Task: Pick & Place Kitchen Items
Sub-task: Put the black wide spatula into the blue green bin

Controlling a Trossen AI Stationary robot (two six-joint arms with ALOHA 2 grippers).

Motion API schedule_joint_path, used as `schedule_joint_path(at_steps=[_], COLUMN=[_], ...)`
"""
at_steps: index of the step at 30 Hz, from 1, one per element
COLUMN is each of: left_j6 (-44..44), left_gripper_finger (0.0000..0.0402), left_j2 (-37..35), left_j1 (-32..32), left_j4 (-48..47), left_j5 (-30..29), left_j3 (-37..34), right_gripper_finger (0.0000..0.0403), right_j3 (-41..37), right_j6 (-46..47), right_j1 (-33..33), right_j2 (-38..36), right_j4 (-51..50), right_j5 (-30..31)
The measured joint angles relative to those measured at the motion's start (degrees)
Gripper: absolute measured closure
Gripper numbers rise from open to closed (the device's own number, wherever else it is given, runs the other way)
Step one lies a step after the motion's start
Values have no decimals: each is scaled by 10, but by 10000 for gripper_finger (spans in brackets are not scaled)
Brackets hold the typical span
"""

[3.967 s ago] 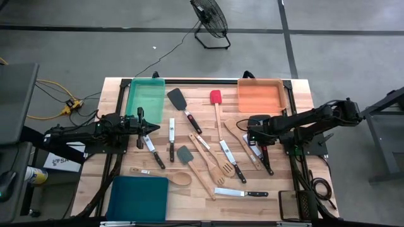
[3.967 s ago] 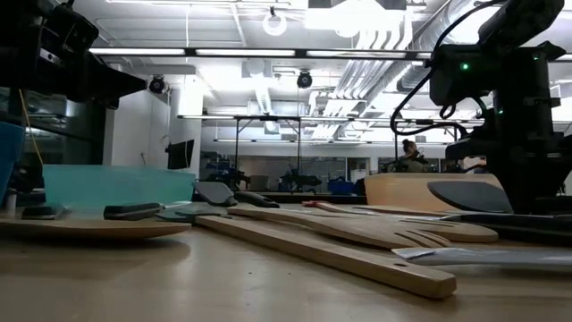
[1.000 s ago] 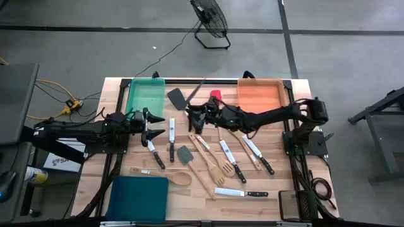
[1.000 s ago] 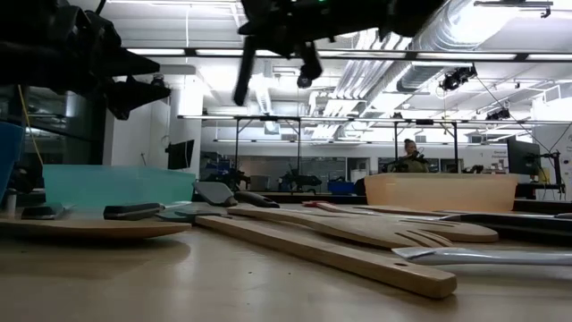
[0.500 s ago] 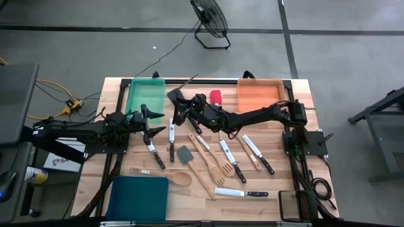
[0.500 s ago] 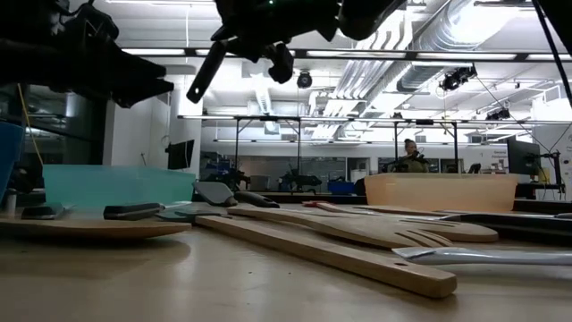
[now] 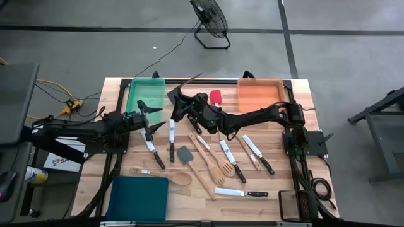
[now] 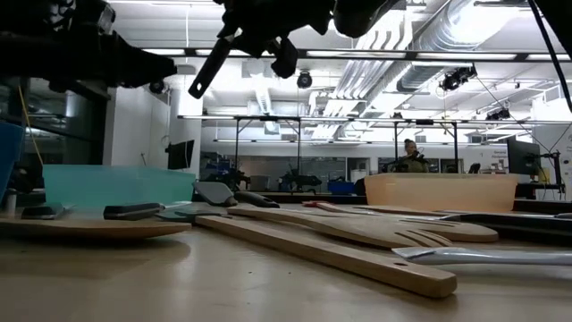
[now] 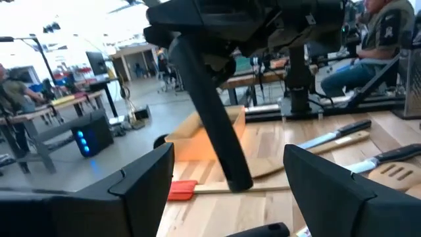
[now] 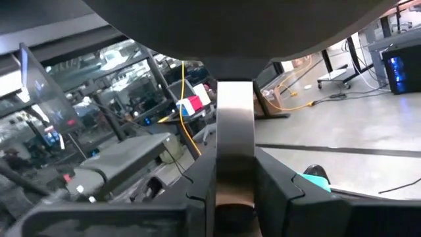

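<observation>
My right gripper (image 7: 179, 105) reaches across to the table's far left-centre, near the green tray (image 7: 145, 94), and is shut on a black-handled black spatula (image 7: 189, 81) held high above the wood. The spatula's black handle (image 8: 210, 67) slants down out of the gripper, and it also shows close in front of my left gripper (image 9: 230, 191). My left gripper (image 7: 151, 117) stands open and level over the table's left side, facing that handle and touching nothing. Knives, wooden spoons and other spatulas lie flat on the table. My right gripper pinches the spatula between its two fingers on the steel neck (image 10: 235, 141), close to where the handle begins. The fingers come level from the table's right and lie across the spatula. The spatula is lifted clear and tilted: black head (image 7: 191, 79) up toward the far edge, handle (image 9: 214, 131) slanting down.
A black spatula (image 7: 189, 120) and a red spatula (image 7: 216, 98) lie under the right arm. Knives (image 7: 171, 135), wooden turners (image 7: 211, 162), a wooden spoon (image 7: 169, 176) and a grey spatula (image 7: 185, 154) fill the middle. An orange tray (image 7: 259, 93) stands far right, a teal tray (image 7: 137, 197) near left.
My right gripper has carried the spatula toward the table's left, ending near the green tray, and has nearly stopped. The spatula has tipped: its handle, first lying low along the table, now slants toward my left gripper. My left gripper has rolled about its own axis and opened.
</observation>
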Motion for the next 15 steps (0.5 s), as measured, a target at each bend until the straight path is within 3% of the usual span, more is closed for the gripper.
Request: schedule_joint_path(at_steps=[4,15], left_j6=[0,-55], left_gripper_finger=[119,119], left_j2=[69,277], left_j1=[0,0], left_j4=[-5,-32], left_j5=[0,-90], left_j3=[44,177], right_gripper_finger=[340,340], right_j3=[0,0], right_j6=[-2,-17], right_j1=[0,0], right_j2=[0,0], right_j4=[0,-1], right_j5=[0,29])
